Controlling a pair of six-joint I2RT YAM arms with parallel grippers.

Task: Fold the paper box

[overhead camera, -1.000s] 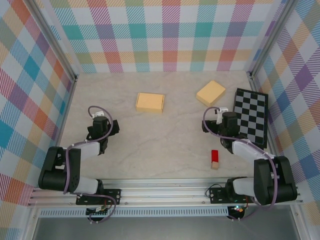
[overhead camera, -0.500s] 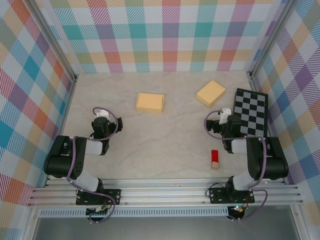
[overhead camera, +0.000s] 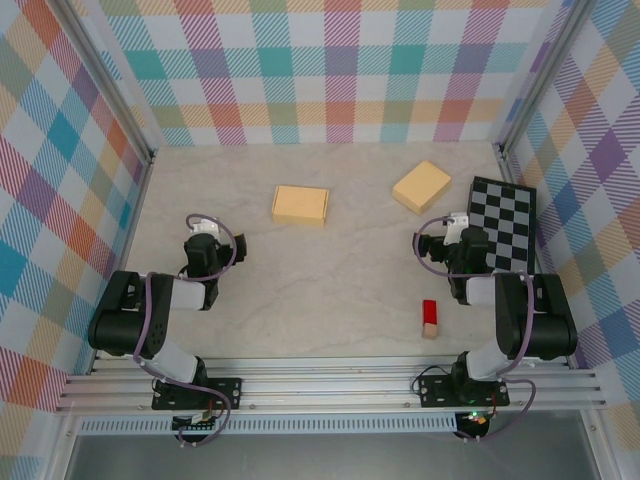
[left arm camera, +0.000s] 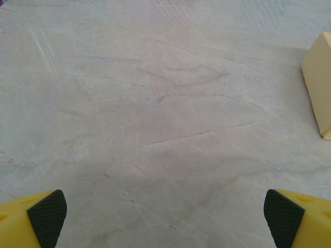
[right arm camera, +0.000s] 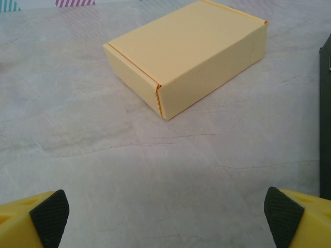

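Paper box (right arm camera: 189, 54) sits closed before the right tool (right arm camera: 165, 216), which, like the left tool (left arm camera: 165, 217), gapes empty.

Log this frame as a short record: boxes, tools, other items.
left box: closed, flat, untouched
right box: closed, flat, near checkerboard, apart from it
left tool: open, empty, over bare table
right tool: open, empty, facing right box
red block: on table, untouched
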